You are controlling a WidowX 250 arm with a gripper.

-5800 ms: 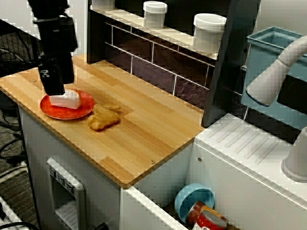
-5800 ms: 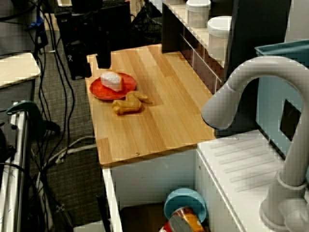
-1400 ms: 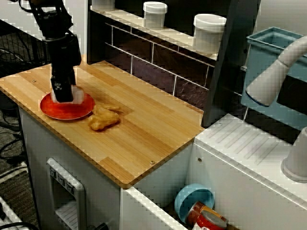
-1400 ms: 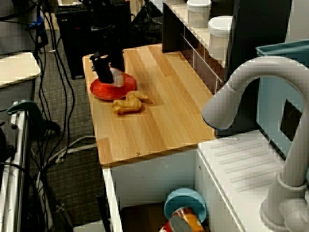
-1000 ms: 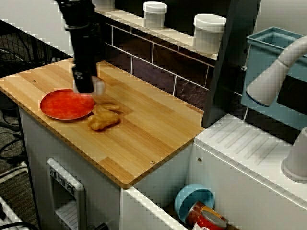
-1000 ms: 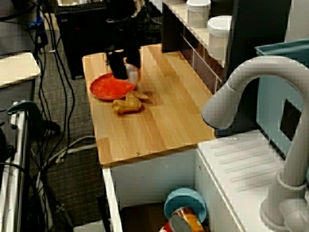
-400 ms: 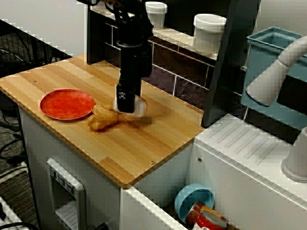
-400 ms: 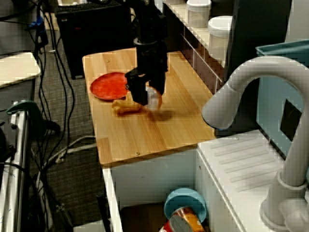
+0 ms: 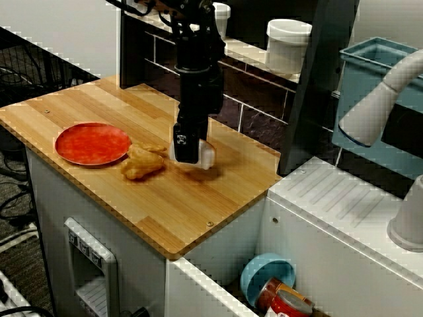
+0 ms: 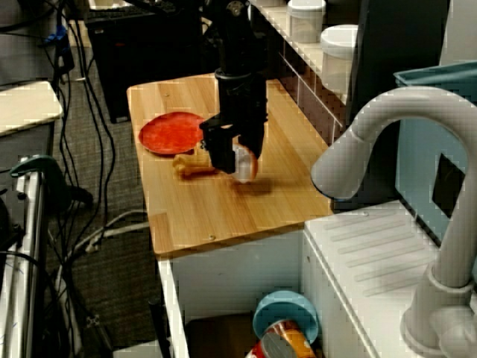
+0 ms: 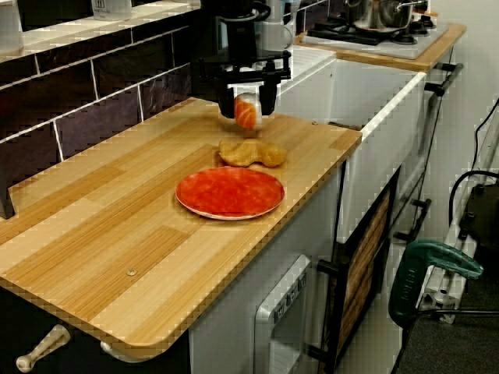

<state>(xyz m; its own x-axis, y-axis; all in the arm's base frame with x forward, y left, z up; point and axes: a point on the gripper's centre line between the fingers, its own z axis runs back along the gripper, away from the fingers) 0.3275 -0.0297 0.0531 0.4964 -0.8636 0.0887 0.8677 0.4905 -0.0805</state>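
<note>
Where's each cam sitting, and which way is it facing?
Front view: high off the front edge of the counter, facing the tiled back wall; arm and pincer show.
Faucet view: behind the faucet, facing along the counter toward the red plate; arm shows.
Low end view: at the counter's opposite end, facing back toward the stove; only pincer and wrist.
All share the red plate and the white-and-orange piece in the pincer.

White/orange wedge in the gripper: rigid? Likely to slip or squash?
Probably rigid: the wedge shows no dent between the fingers of the gripper. Likely light for its size: a narrow pinch alone holds it above the counter. Its faces look smooth, so it might pivot or slip if bumped.
</note>
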